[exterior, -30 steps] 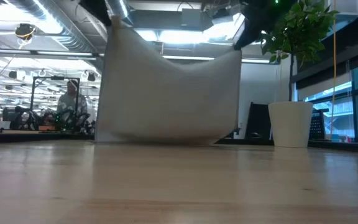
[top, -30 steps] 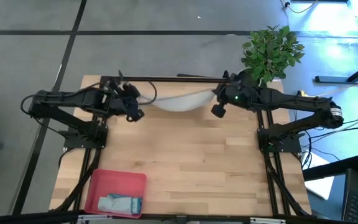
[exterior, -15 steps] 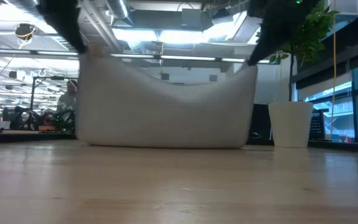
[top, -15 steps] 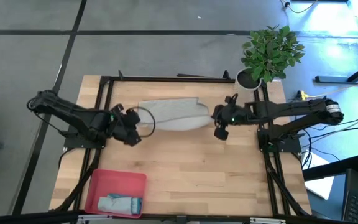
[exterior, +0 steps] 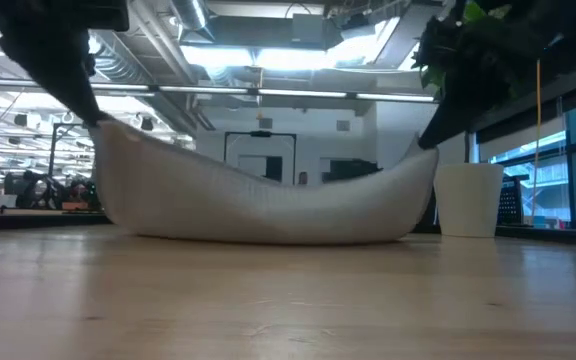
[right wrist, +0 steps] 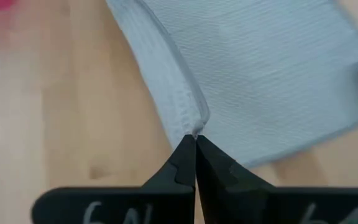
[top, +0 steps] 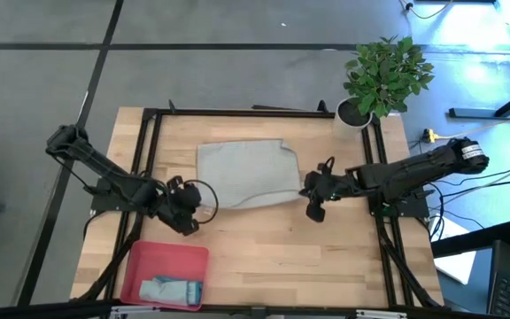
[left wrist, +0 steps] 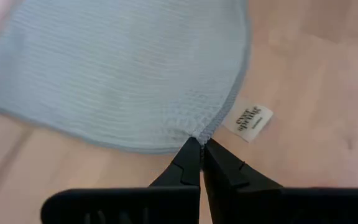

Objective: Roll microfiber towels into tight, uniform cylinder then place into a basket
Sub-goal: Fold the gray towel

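Observation:
The light grey towel [top: 246, 170] lies spread on the middle of the table, and its far part rests flat on the wood. My left gripper [top: 197, 204] is shut on its near-left corner and my right gripper [top: 308, 190] on its near-right corner. In the low view the towel [exterior: 268, 205] sags between the two raised corners, its middle on the table. The pale blue towel [top: 171, 290] lies rolled in the pink-red basket [top: 153, 257] at the near left. My left gripper pinches the towel's near-left corner [left wrist: 199, 135] between its two fingertips, beside the white label [left wrist: 252, 119]. The corner [exterior: 103, 130] is held up off the table and the cloth slopes down from it. My right gripper pinches the towel's near-right corner [right wrist: 193, 132] at the hemmed edge, between its two fingertips. The corner [exterior: 428, 155] is held above the table, about as high as the left one, and the cloth hangs slack toward the middle.
A white plant pot [top: 352, 112] with a green plant [top: 388, 73] stands at the far right corner; it also shows in the low view [exterior: 466, 198]. Bare wood lies between the towel and the near edge, to the right of the basket.
Both grippers have gone down and toward the table's near edge, each keeping its corner. The towel, which hung upright below them over the far edge, has been drawn across the table. Its lower part is now laid flat and its held edge is much lower.

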Action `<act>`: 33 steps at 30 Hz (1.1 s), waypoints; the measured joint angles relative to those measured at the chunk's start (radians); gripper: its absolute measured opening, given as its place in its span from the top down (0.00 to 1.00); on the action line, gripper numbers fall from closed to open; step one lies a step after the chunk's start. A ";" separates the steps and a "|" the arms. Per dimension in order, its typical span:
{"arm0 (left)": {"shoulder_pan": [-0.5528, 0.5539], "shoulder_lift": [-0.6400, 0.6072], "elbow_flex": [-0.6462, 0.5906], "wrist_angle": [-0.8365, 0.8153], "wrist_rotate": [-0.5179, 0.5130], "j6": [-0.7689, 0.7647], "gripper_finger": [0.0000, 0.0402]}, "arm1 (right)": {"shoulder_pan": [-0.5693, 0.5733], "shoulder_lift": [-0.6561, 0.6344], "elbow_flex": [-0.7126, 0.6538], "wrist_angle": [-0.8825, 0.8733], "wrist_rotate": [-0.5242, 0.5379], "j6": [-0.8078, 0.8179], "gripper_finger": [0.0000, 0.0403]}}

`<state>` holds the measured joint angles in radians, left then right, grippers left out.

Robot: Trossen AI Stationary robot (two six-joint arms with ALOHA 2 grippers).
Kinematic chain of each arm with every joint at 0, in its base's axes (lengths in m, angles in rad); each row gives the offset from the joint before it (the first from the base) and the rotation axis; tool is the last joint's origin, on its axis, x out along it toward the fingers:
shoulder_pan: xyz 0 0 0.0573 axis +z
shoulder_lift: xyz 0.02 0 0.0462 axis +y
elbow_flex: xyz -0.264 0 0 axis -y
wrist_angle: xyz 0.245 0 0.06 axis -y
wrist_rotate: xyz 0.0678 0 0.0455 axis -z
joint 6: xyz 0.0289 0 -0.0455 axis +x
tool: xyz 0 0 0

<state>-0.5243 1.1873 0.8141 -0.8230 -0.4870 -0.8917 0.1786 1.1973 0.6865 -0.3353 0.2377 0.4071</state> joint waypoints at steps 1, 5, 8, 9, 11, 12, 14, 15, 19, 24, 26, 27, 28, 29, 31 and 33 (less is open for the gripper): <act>-0.009 0.000 -0.011 0.022 0.010 0.000 1.00 | 0.005 0.000 -0.018 0.030 -0.006 0.011 0.99; -0.042 0.000 -0.047 0.103 0.045 -0.021 1.00 | 0.033 0.000 -0.077 0.095 -0.026 0.066 0.99; -0.068 0.000 -0.068 0.126 0.071 -0.068 1.00 | 0.058 0.000 -0.098 0.098 -0.031 0.118 0.99; -0.076 0.000 -0.074 0.127 0.082 -0.086 1.00 | 0.068 0.000 -0.104 0.100 -0.031 0.136 0.99; -0.093 0.002 -0.085 0.126 0.095 -0.126 1.00 | 0.089 0.000 -0.113 0.100 -0.032 0.165 0.99; -0.102 0.004 -0.088 0.128 0.098 -0.144 1.00 | 0.100 0.000 -0.117 0.104 -0.033 0.176 0.99; -0.117 0.013 -0.091 0.129 0.106 -0.175 1.00 | 0.123 0.000 -0.123 0.101 -0.032 0.211 0.99; -0.124 0.022 -0.091 0.129 0.109 -0.185 1.00 | 0.135 0.000 -0.123 0.099 -0.032 0.218 0.99; -0.140 0.048 -0.092 0.131 0.116 -0.201 1.00 | 0.159 0.000 -0.122 0.111 -0.030 0.210 0.99; -0.115 0.051 -0.093 0.123 0.029 -0.200 1.00 | 0.138 0.000 -0.113 0.125 0.089 0.154 0.99; -0.096 0.048 -0.093 0.104 -0.010 -0.199 1.00 | 0.111 0.000 -0.113 0.130 0.141 0.130 0.99; -0.084 0.048 -0.092 0.089 -0.024 -0.199 1.00 | 0.095 0.000 -0.113 0.130 0.164 0.116 0.99; -0.072 0.049 -0.093 0.072 -0.038 -0.199 1.00 | 0.077 0.000 -0.113 0.130 0.181 0.107 0.99; -0.061 0.049 -0.093 0.057 -0.054 -0.200 1.00 | 0.059 0.000 -0.113 0.130 0.193 0.091 0.99; -0.035 0.049 -0.093 0.035 -0.093 -0.200 1.00 | 0.020 0.000 -0.112 0.130 0.214 0.056 0.99; -0.010 0.049 -0.093 0.020 -0.132 -0.200 1.00 | -0.024 0.000 -0.112 0.133 0.223 0.025 0.99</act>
<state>-0.5344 1.2362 0.7216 -0.8031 -0.6187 -1.0912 0.1548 1.1976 0.5743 -0.2028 0.4608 0.4322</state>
